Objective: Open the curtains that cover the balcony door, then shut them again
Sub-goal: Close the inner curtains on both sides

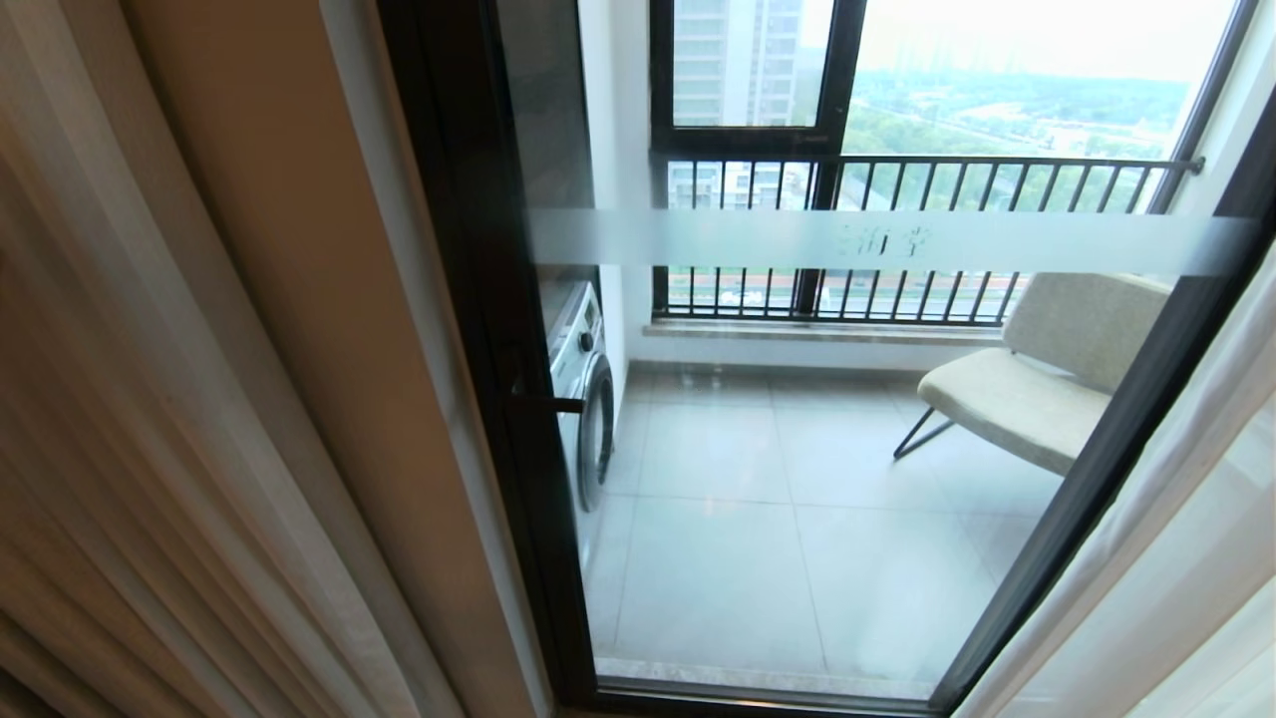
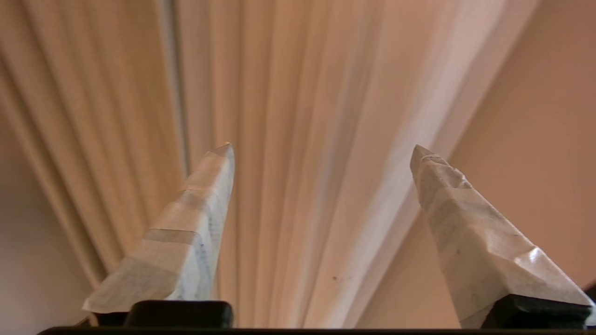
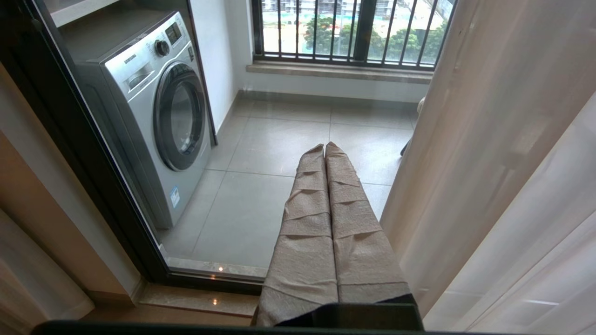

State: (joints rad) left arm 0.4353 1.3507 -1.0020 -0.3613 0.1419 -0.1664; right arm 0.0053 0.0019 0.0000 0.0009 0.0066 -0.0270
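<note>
The curtains are drawn apart: a bunched beige pleated curtain hangs at the left of the head view and a white sheer at the right. Between them the balcony door shows its glass, black frame and frosted stripe. My left gripper is open, its taped fingers spread wide before the curtain folds, with nothing between them. My right gripper is shut and empty, pointing at the glass beside the right curtain. Neither arm shows in the head view.
Behind the glass stand a washing machine on the left and a beige chair on the right, on grey floor tiles. A barred railing runs under the far window. The door's black frame and threshold lie close ahead.
</note>
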